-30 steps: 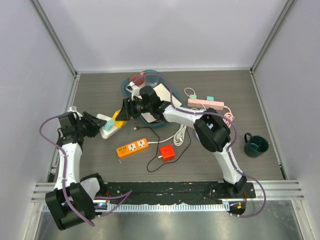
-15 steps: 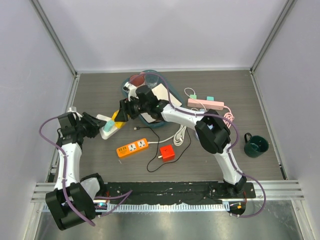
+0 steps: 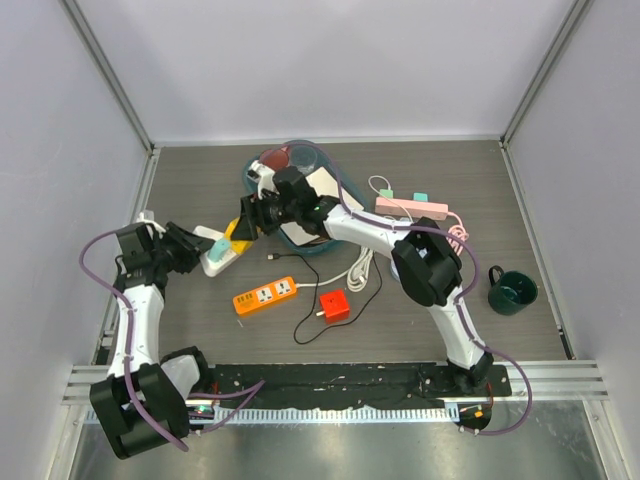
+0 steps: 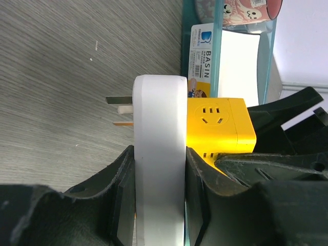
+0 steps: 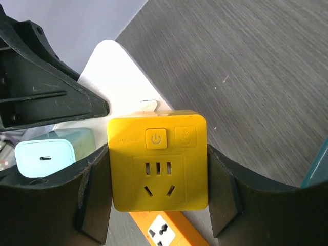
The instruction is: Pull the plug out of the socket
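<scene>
Evidently mid-task: both holds are made, separation not yet.

- Left gripper [image 4: 160, 154]: fingers closed to the width of the white socket block [image 4: 159, 102], clamping it edge-on by its two broad faces. The block is lifted clear of the table.
- Right gripper [image 5: 158, 174]: fingers pressed against opposite sides of the yellow plug [image 4: 220, 123], firm contact both sides.
- The plug sits on the block's face on the side toward the basin [image 3: 250, 180]. In the left wrist view its body lies flush against the block, with no gap and no pins showing between them, so I judge it fully seated.
- The block's own prongs [image 4: 120, 110] stick out on the face opposite the plug.
- A teal charger [image 5: 43, 156] sits on the block just beside the plug.

Done: the grasp on each part. Left: draw the plug straight away from the block while the left arm braces.
</scene>
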Available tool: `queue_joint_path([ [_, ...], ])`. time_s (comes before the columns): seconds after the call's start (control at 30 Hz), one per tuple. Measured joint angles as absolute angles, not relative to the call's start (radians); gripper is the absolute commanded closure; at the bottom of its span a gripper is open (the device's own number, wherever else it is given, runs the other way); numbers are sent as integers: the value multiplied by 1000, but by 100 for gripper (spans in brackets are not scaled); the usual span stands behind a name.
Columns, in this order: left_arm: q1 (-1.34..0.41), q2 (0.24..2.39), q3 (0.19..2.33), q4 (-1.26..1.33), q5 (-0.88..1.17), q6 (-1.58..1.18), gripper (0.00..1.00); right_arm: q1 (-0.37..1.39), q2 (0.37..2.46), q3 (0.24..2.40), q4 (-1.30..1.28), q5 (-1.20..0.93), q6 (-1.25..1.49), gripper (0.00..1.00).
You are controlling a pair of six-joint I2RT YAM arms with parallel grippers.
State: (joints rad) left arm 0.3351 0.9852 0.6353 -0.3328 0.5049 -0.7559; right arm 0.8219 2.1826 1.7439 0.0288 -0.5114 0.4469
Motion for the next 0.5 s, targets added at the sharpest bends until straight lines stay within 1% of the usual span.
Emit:
queue_joint_path([
  [0.17, 339, 988, 635, -334, 506, -756, 100, 849, 2170, 1775, -41, -430, 360, 99],
  [0.33, 339, 988, 635, -331, 514, -757, 100, 842, 2164, 1774, -45, -438, 371, 99],
  [0.5, 340, 991, 627, -378, 464, -719, 100, 772, 2149, 1713, 93, -469, 486, 99],
])
